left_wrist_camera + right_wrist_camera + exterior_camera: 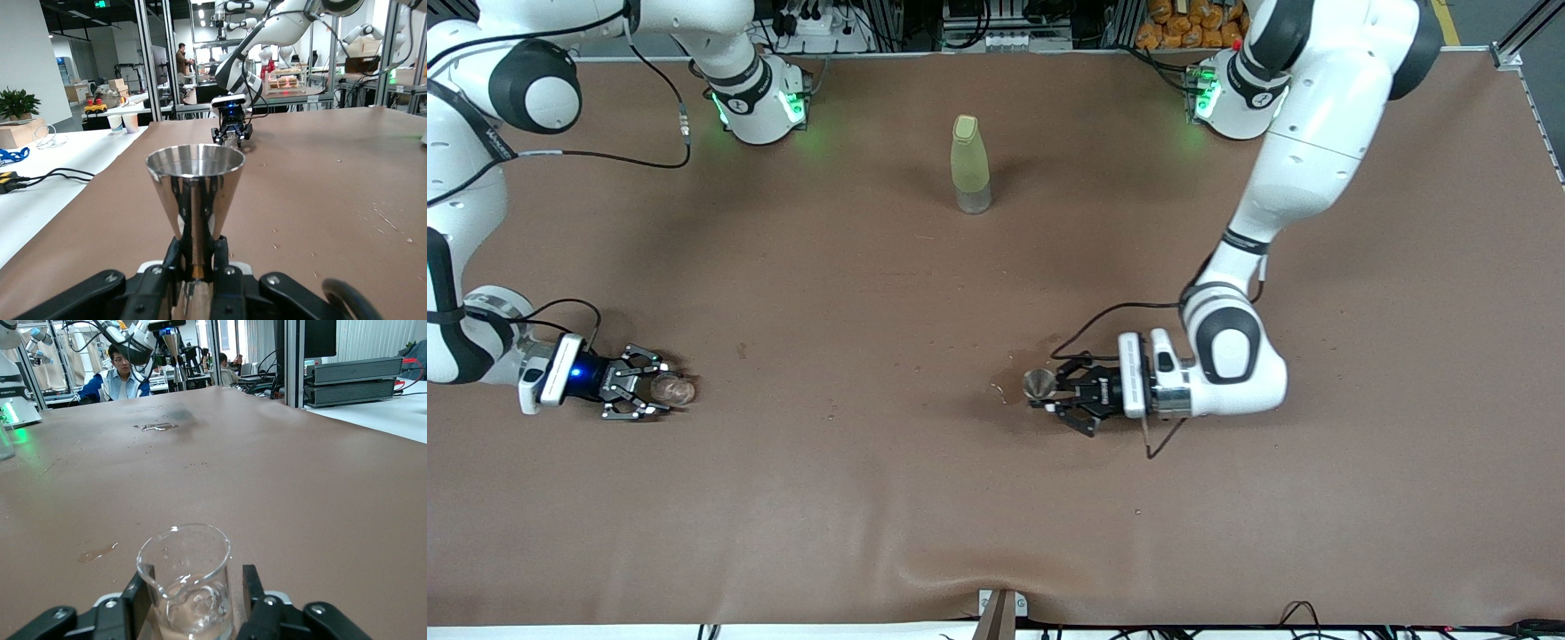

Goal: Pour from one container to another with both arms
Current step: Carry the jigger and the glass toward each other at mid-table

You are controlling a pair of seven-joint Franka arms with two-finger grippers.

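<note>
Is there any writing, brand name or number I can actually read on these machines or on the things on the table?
Lettering on the right arm's dark band: too small to read.
Small white print on the left gripper: blurred, unreadable.
Green ceiling sign in the left wrist view: too small to read.
Marks by the green lights on both arm bases: unreadable.
Bottle, metal cup, clear cup: no text visible.
</note>
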